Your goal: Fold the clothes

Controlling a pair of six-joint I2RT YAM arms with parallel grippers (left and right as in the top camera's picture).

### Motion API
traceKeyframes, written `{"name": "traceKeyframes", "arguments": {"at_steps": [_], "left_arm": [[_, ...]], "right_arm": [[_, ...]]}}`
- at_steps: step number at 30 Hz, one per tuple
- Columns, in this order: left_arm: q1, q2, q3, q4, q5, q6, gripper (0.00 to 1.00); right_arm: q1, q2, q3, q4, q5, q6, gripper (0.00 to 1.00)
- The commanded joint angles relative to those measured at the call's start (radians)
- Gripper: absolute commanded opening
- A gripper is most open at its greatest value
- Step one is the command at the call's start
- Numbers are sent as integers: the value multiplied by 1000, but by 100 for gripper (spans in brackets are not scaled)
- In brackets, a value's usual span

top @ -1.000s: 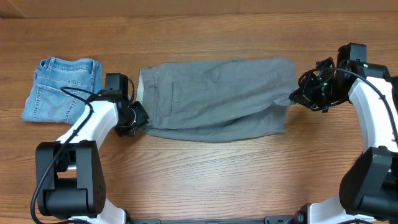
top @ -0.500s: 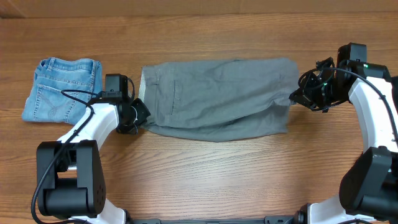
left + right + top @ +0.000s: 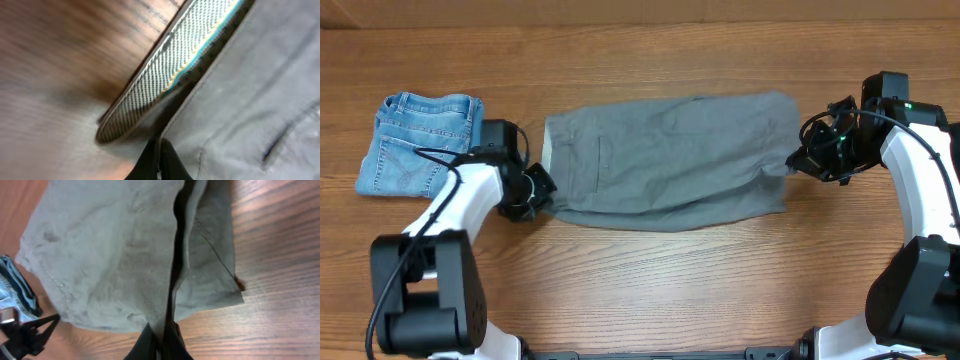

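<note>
Your grey shorts (image 3: pixel 670 160): spread at the centre of the wooden table (image 3: pixel 650 290), right end held up off it, waistband toward the left arm.
Left gripper (image 3: pixel 542 192): fingers pinched together on the waistband corner.
Right gripper (image 3: pixel 795 160): fingers pinched together on the leg-hem edge.
Denim shorts (image 3: pixel 420 143): folded, far left, apart from the grey pair.

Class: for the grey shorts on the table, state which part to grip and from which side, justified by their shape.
Probably grip the grey shorts at their short ends: the waistband corner from the left, the leg hem from the right. They are spread long side to side, so holding both ends keeps them taut.
</note>
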Motion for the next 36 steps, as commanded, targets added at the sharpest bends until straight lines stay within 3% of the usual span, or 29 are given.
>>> {"name": "traceKeyframes", "arguments": {"at_steps": [1,10,16,22,29,33,35,36], "left_arm": [[17,-105,77,-65,0,106,4],[17,-391,105,-301,-112,126,4],[17,-583,106,-485,-312,31,4],[17,-747,125,-505,-409,-12,4],[17,-699,133,-303,-415,-2,4],[17,-530,133,-33,-356,53,4],[17,-401,134,157,-342,63,4],[18,-347,137,235,-336,64,6]], "right_arm": [[2,-26,27,-19,14,-21,4],[2,-254,27,-163,85,-14,4],[2,-455,32,-261,85,-13,4],[2,-592,79,-249,92,72,4],[4,-508,80,-13,92,170,4],[28,-352,80,201,62,205,4],[57,-238,80,391,60,240,4],[67,-193,80,482,62,241,12]]}}
